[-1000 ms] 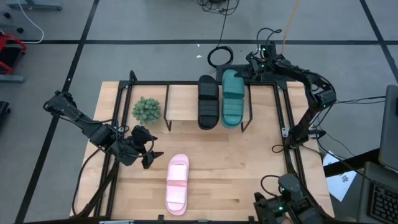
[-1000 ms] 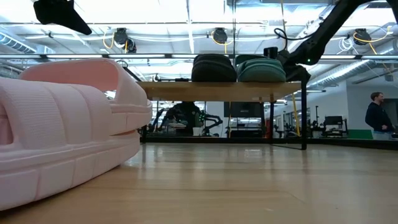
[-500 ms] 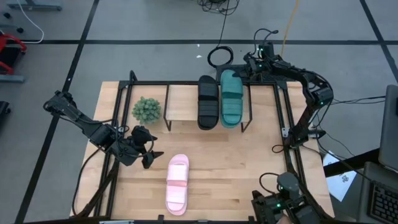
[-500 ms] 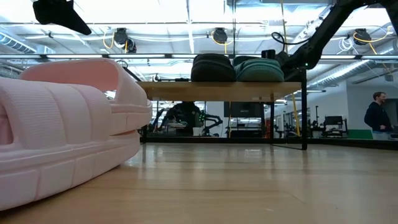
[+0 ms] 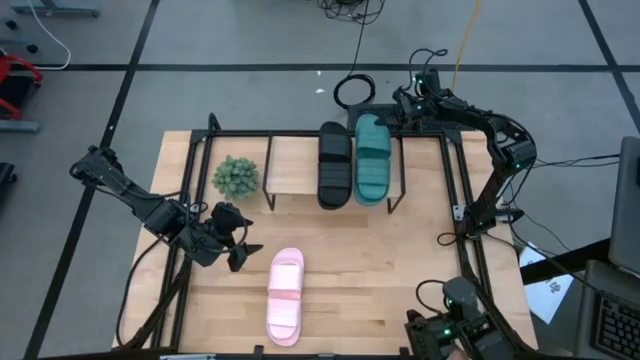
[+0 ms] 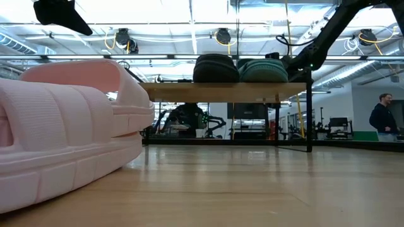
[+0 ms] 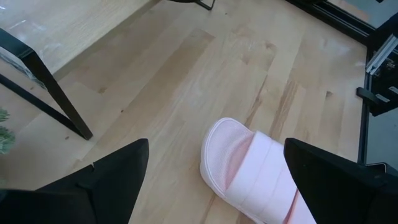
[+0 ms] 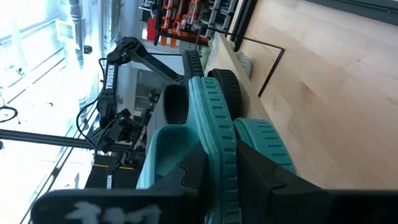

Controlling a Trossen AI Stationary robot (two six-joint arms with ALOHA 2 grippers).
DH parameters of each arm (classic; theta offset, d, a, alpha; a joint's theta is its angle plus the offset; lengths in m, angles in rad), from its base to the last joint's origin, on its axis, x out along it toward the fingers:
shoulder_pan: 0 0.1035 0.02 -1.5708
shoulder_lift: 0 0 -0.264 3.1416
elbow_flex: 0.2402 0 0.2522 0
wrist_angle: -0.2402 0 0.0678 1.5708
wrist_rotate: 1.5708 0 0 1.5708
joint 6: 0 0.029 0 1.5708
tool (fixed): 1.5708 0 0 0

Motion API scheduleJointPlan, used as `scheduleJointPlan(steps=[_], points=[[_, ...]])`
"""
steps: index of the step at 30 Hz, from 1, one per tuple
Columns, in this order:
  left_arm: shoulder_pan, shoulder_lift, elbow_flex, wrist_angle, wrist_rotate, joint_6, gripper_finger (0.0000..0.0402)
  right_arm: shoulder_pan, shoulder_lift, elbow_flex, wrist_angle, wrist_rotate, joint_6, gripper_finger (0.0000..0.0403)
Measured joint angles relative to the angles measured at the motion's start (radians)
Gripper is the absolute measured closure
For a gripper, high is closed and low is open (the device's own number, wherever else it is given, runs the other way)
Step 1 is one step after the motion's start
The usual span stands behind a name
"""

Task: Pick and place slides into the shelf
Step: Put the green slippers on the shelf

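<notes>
The teal slide (image 5: 372, 160) and the black slide (image 5: 335, 165) lie side by side on the right part of the light-wood shelf (image 5: 295, 170), and both also show in the low view on the shelf (image 6: 221, 92). My right gripper (image 5: 396, 113) is at the teal slide's far end, shut on it. The pink slide (image 5: 285, 297) lies sole-down on the tabletop near the front edge. My left gripper (image 5: 238, 248) hovers open just left of the pink slide (image 7: 249, 171), touching nothing; in the left wrist view its fingers (image 7: 216, 149) stand wide apart. My right gripper pinches the teal slide's ribbed rim at its far end (image 8: 217, 158) between its two fingers (image 8: 186, 177). The fingers come from the table's right side, across the slide. The slide lies flat on the shelf, its far end sticking out past the shelf's far edge.
A small green plant (image 5: 236, 177) stands on the tabletop, left of the shelf. Black frame rails (image 5: 455, 200) run along the table's left and right sides. A cable ring (image 5: 354, 92) lies on the floor beyond the shelf. A person (image 6: 384, 116) stands far off in the room.
My right gripper has shifted slightly toward the table's left, taking the teal slide's far end with it, so the teal slide now sits closer against the black one. My left arm has kept still.
</notes>
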Motion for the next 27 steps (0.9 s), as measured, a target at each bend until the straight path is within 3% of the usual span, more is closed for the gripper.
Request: scheduleJointPlan(steps=[8,27], points=[[0.0,0.0,0.0,0.0,0.001,0.003,0.0025,0.0,0.0,0.0,-0.04,-0.002,-0.045,0.0351],[0.0,0.0,0.0,0.0,0.001,0.006,0.0025,-0.005,0.0,0.0,-0.025,-0.006,-0.024,0.0287]])
